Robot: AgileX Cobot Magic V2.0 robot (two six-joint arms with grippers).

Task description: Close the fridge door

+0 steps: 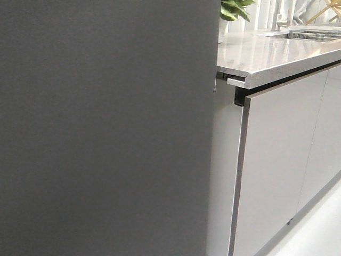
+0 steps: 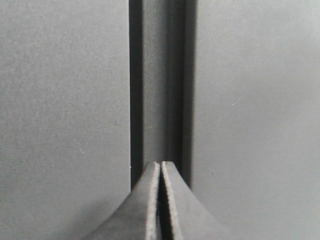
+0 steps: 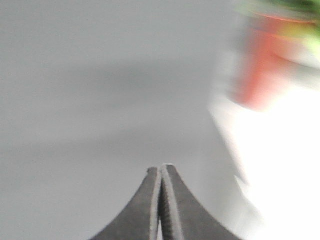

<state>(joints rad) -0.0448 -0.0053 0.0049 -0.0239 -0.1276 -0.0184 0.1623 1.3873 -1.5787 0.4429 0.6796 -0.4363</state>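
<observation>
The fridge door (image 1: 101, 128) is a large flat matte dark-grey panel that fills the left part of the front view, very close to the camera. In the left wrist view my left gripper (image 2: 161, 164) is shut and empty, its tips at a narrow vertical dark gap (image 2: 162, 80) between two dark-grey panels (image 2: 65, 120). In the right wrist view my right gripper (image 3: 161, 169) is shut and empty in front of a plain grey surface (image 3: 100, 100). Neither gripper shows in the front view.
A light-grey glossy cabinet door (image 1: 277, 160) stands right of the fridge door, under a pale stone countertop (image 1: 266, 53) with a plant (image 1: 234, 8) and a sink (image 1: 314, 34) at the back. A blurred red and white shape (image 3: 260, 65) shows in the right wrist view.
</observation>
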